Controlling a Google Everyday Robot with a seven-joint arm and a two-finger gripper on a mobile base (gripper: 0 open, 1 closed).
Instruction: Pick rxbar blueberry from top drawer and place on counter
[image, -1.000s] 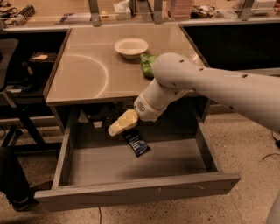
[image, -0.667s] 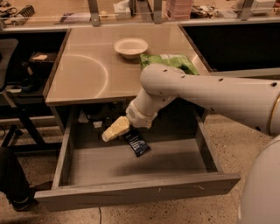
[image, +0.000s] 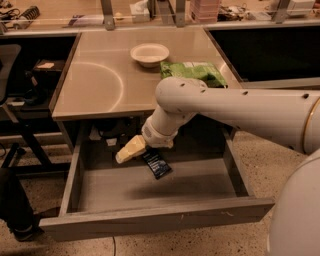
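The rxbar blueberry (image: 156, 164), a small dark wrapper with pale lettering, lies flat on the grey floor of the open top drawer (image: 150, 218), near the middle toward the back. My gripper (image: 131, 149), yellowish at its tip, reaches down into the drawer just left of and slightly above the bar. It points to the lower left and seems apart from the bar. The white arm (image: 235, 107) crosses from the right over the drawer. The beige counter (image: 95, 85) stretches above the drawer.
On the counter stand a white bowl (image: 149, 54) and a green chip bag (image: 192, 71), partly behind my arm. A dark chair and clutter (image: 20, 95) are on the left. The shelf at the back carries small items.
The gripper has shifted a little left and down inside the drawer, and the arm's elbow has swung leftward. The bar has stayed where it was.
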